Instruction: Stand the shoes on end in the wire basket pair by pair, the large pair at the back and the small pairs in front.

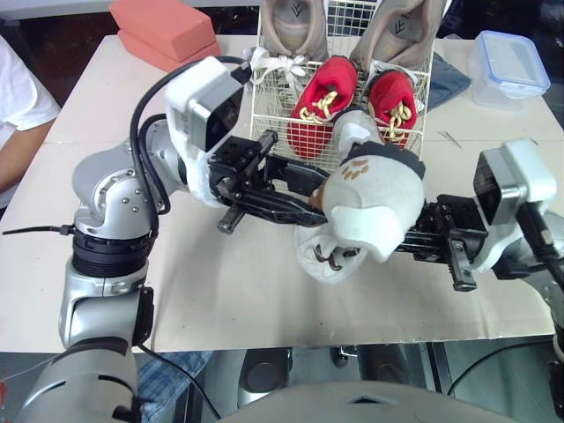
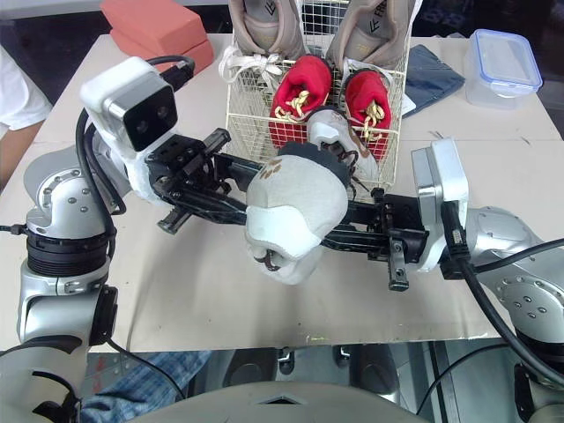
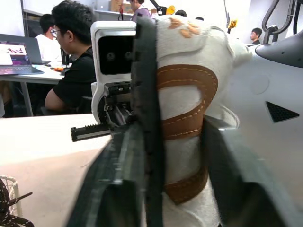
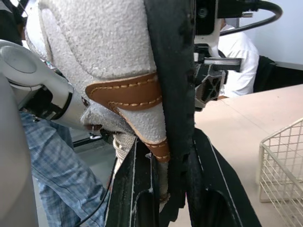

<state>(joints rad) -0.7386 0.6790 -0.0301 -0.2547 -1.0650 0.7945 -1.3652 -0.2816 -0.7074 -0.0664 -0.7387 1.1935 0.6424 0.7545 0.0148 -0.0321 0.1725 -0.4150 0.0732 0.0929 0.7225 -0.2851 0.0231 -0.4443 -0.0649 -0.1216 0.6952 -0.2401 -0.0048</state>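
I see the tan table [image 1: 220, 291] under both arms, carrying everything. A person's white sleeve [image 1: 18, 97] is at the table edge, out past my left arm. Straight ahead of both grippers is the wire basket [image 1: 269, 132]. Beyond the left gripper [image 3: 171, 137], beside the basket, are stacked salmon foam blocks [image 1: 163, 26]. Beyond the right gripper [image 4: 170, 142], well apart from the basket, is a clear container [image 1: 508, 66] with a blue-edged lid.

The large tan pair [image 1: 295, 26] stands on end along the basket's back.

The white fuzzy shoe [image 2: 295, 207], with a black sole and brown trim, sits between my two grippers in front of the basket, paw-print heel up. The left gripper is clamped on it from one side and the right gripper from the other. In each wrist view the fingers press on either side of it.

In the way, a second white shoe [image 2: 339, 137] sits just beyond the held one, against the basket's front. I can't tell whether it is inside the wire or leaning on it. The red pair [image 1: 322, 106] stands on end right behind that, in front of the tan pair. A dark blue cloth [image 1: 448, 79] lies between the basket and the container.

Counts:
- tan shoes: 2
- red shoes: 2
- white shoes I can make out: 2
- basket: 1
- foam blocks: 2
- container: 1
- cloth: 1
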